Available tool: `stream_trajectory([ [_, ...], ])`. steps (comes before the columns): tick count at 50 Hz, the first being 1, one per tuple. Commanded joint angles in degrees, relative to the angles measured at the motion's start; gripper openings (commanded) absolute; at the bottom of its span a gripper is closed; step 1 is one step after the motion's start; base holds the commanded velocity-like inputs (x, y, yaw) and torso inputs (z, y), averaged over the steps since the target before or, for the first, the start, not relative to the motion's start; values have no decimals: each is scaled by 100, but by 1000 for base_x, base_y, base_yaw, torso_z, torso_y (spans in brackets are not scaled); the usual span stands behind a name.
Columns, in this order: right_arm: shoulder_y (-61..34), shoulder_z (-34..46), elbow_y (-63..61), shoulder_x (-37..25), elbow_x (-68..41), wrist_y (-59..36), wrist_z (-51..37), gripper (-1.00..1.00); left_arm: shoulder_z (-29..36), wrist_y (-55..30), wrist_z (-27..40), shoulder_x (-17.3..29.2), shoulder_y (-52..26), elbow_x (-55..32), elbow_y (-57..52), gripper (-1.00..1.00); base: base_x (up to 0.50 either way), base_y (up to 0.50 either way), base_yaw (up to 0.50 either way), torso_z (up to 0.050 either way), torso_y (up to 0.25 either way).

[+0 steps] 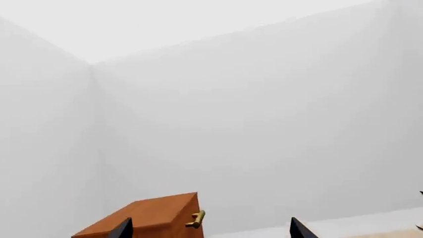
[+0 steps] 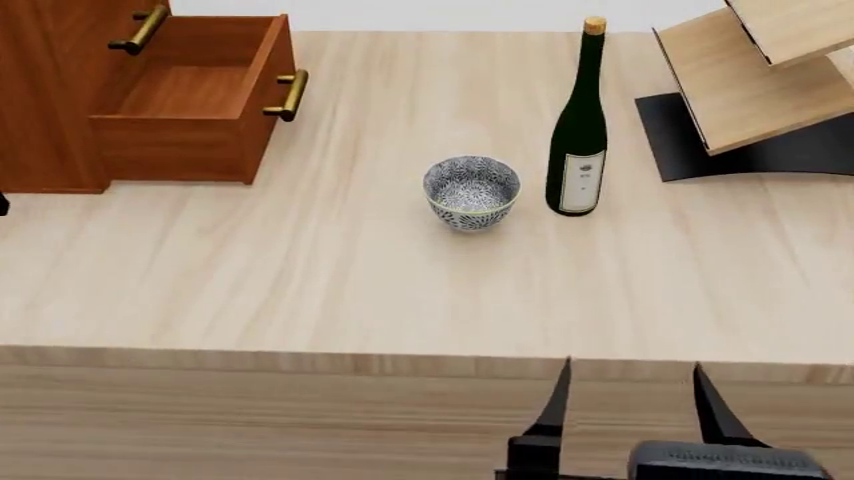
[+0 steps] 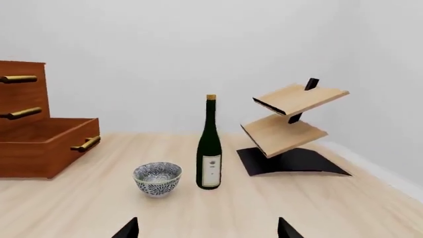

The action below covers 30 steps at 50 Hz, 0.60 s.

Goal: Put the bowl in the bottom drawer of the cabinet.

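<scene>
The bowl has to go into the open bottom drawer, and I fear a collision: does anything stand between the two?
Nothing visible does. The bowl stands on bare table, and the stretch to the open bottom drawer holds nothing. The wine bottle stands on the bowl's other side, away from the drawer.

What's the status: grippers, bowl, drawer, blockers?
Right gripper open, empty, at near table edge; left gripper open, empty. Bowl upright on table, untouched. Bottom drawer already open. Wine bottle close beside bowl, apart.
</scene>
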State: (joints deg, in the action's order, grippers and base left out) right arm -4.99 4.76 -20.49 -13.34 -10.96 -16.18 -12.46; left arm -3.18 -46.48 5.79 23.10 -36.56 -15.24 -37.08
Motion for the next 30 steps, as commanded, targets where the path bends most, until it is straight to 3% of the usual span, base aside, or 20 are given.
stream_trajectory([
  [1,-192,-220,-564,-189,-164,-561,-138,100,-653,-893,21,70,-583,-520,-777,100,0,0,0,0,0],
  [13,-304,-303,-918,-265,-310,-880,-225,100,-1686,-2606,228,-16,-1685,-1669,-2253,100,0,0,0,0,0],
  [18,-288,-307,-1016,-278,-340,-919,-248,100,-1741,-2554,927,381,-1773,-2629,-2278,100,0,0,0,0,0],
  [20,-305,-331,-1078,-286,-366,-977,-274,100,-1482,-2293,967,539,-1621,-2422,-2215,100,0,0,0,0,0],
  [30,-324,-356,-1420,-390,-428,-1224,-341,100,-1528,-2191,1109,536,-1561,-2646,-2183,100,0,0,0,0,0],
])
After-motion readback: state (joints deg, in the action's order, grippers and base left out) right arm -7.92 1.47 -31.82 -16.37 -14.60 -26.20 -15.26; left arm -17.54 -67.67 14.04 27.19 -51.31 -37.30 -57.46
